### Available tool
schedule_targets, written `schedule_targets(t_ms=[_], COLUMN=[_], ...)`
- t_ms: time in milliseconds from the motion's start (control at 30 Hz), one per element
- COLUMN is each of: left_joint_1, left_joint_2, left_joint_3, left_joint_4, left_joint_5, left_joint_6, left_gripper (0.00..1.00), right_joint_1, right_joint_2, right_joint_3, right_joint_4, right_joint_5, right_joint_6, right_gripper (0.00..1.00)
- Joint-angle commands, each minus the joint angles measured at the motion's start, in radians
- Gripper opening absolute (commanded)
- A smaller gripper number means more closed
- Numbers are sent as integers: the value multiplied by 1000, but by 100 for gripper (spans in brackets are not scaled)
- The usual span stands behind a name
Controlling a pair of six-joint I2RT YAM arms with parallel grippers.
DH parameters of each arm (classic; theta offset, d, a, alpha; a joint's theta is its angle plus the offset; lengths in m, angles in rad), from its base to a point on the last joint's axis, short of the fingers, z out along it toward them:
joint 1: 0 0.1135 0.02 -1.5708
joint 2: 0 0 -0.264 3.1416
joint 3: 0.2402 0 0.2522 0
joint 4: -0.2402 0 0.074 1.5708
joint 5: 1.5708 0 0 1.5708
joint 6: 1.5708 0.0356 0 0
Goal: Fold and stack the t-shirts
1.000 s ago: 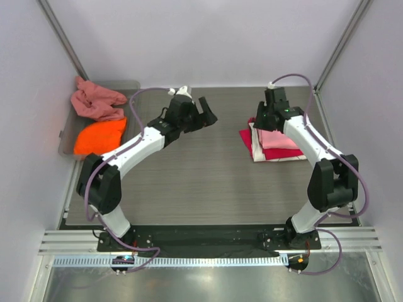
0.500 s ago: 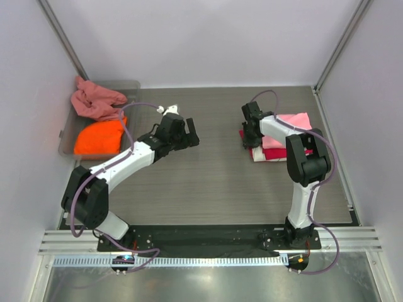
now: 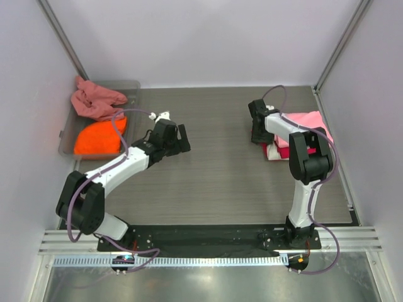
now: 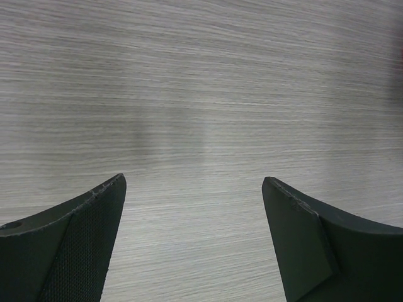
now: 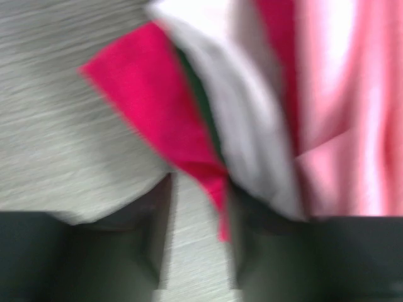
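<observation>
A folded stack of t-shirts (image 3: 301,133) lies at the right of the table, with a light pink one (image 3: 306,121) on top and white and crimson edges below. My right gripper (image 3: 259,134) is low at the stack's left edge. In the blurred right wrist view its jaws (image 5: 201,189) stand a little apart, with a crimson corner (image 5: 151,94) reaching into the gap. White (image 5: 233,82), dark (image 5: 198,91) and pink (image 5: 340,113) layers lie ahead. My left gripper (image 3: 182,139) is open and empty over bare table (image 4: 192,182).
A grey plastic tray (image 3: 63,135) at the far left holds a crumpled dusty rose shirt (image 3: 94,100) and an orange shirt (image 3: 101,135). White walls and frame posts close in the table on three sides.
My left gripper has drawn back toward the left and near side. My right gripper has come down to the stack's left edge, and the stack has shifted to the right.
</observation>
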State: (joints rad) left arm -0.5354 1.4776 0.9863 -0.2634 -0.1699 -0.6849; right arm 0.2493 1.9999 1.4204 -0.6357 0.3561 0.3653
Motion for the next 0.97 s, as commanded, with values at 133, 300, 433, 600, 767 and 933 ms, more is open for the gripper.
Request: schedule_targets(t_ms=[133,300,433,600,767,933], left_joint_1=[2,2,0,0,-1,0], left_joint_2=[-169,-325,-428,-516,-557,-547], left_joint_3=[-126,-329,-438,-512,-561,-552], left_joint_4=[74,235,225,225,300,297], left_joint_5=[-56,-34,-57,-48,-40,-33], left_joint_6=[36,38,100,136,128,128], left_gripper=[90,93,100,100,100,100], right_joint_1=[157,257,266,269,269,269], right_joint_2=[-372,-625,-743,-842,-828,-809], right_joint_3=[-197,-496,-745,-950,-1002,-982], right_joint_4=[233,506,685,833,941,923], right_joint_5=[-23,-98,-83,-187,-246,-213], right_joint_6=[-25,7,26,12,38,46], right_gripper=[87,91,92,92,94,94])
